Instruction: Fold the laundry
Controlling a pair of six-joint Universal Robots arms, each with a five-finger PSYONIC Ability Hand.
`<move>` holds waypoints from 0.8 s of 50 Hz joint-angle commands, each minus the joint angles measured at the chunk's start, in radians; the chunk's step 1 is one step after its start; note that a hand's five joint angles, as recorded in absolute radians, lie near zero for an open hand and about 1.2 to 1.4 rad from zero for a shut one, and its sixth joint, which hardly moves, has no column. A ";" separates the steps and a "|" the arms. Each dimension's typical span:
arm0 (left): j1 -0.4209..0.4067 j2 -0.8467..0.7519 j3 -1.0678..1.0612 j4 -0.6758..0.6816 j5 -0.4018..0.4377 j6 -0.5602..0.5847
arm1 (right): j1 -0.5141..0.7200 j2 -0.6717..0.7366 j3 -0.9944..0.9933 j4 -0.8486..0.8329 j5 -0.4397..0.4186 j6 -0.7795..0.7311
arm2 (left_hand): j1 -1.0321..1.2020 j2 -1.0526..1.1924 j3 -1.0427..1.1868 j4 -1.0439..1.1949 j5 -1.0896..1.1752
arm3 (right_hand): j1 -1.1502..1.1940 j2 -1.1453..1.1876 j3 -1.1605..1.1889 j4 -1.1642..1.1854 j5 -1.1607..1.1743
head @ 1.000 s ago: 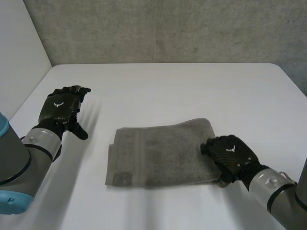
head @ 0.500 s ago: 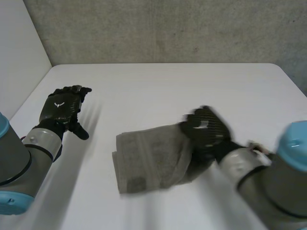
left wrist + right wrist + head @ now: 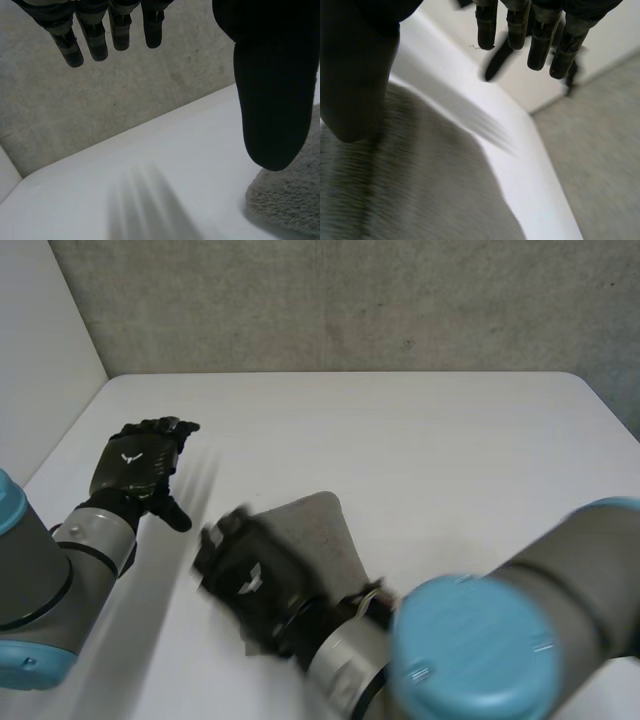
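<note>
Towel (image 3: 318, 528) lies folded flat on the desk (image 3: 450, 440) beneath the right robot hand (image 3: 248, 578) — fingers straight, thumb apart, gripping nothing — with the left robot hand (image 3: 135, 465) open and empty nearby; likely fault: the unpinned fold skews if that palm drags across it.

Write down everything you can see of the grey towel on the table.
The grey towel is looped terry cloth, soft and matt, lying on the white table. It looks doubled over, one rounded corner pointing toward the far wall. The right hand, fingers straight, is over its near-left part and hides that end; contact cannot be told. The left hand, open, is apart from it.
</note>
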 commanded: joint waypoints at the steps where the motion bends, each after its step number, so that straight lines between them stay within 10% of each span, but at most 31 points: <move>1: -0.060 -0.001 0.020 0.002 -0.004 -0.010 | -0.153 -0.115 0.059 -0.023 0.004 0.269 | 0.002 0.010 0.009 0.010 -0.030 | -0.060 -0.069 -0.067 -0.080 -0.061; 24: -0.272 -0.240 0.105 -0.207 -0.157 -0.110 | -0.356 0.175 -0.111 0.198 -0.134 0.631 | 0.001 0.009 0.008 0.009 -0.031 | -0.060 -0.069 -0.067 -0.080 -0.061; 34: -0.270 -0.062 0.260 -0.345 -0.163 -0.119 | -0.402 -0.003 -0.254 0.310 -0.119 0.635 | 0.001 0.009 0.008 0.009 -0.031 | -0.060 -0.069 -0.067 -0.080 -0.061; 40: -0.261 0.050 0.463 -0.539 -0.179 -0.128 | -0.422 -0.133 -0.372 0.374 0.040 0.641 | 0.001 0.009 0.008 0.009 -0.031 | -0.060 -0.069 -0.067 -0.080 -0.061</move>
